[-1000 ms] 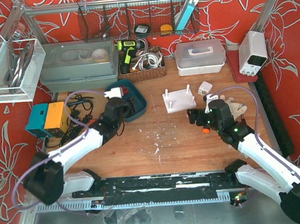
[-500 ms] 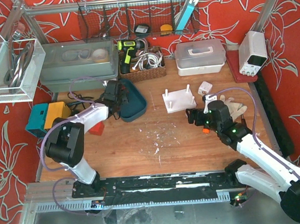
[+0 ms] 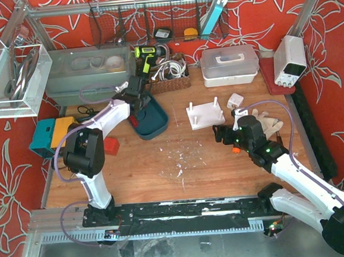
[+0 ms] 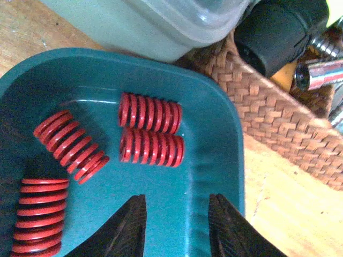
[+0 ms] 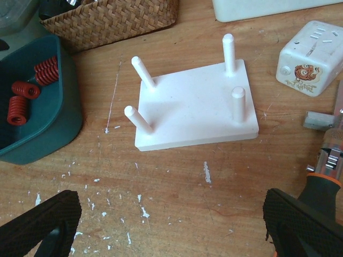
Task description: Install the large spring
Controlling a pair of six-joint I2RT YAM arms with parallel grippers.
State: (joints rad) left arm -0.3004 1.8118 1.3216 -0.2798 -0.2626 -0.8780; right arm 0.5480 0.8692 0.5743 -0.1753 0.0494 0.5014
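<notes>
Left wrist cam, nearest first: our left pincer (image 4: 177,206) is parted and empty, fingers (image 4: 131,227) hanging just above the floor of the teal tray (image 4: 211,160). Just past the tips lie the paired springs (image 4: 153,149), side by side and touching. A tilted spring (image 4: 71,145) sits to their left, and a corner spring (image 4: 40,217) is half in shadow at the frame edge. All four are red and look alike from here, so we cannot tell which one counts as large. The tray walls keep the coils from rolling off, which is likely why stock lives there. The gap lines up with the nearer of the pair, but the jaws would close along its axis. We'd judge a wrist turn is needed to pinch across the coils. Beyond the tray rim are a wicker basket (image 4: 278,128) and a translucent bin (image 4: 161,27).

Right wrist cam: the right pincer (image 5: 171,217) is spread wide, holding nothing, over bare desk (image 5: 177,171). Just ahead is the white peg plate (image 5: 193,107), lying flat with four pegs up and all of them bare, so nothing is installed yet. Pegs up means a spring can drop straight over one. Our read is that the right arm is parked short of the plate to steady it or to watch the pegs.
</notes>
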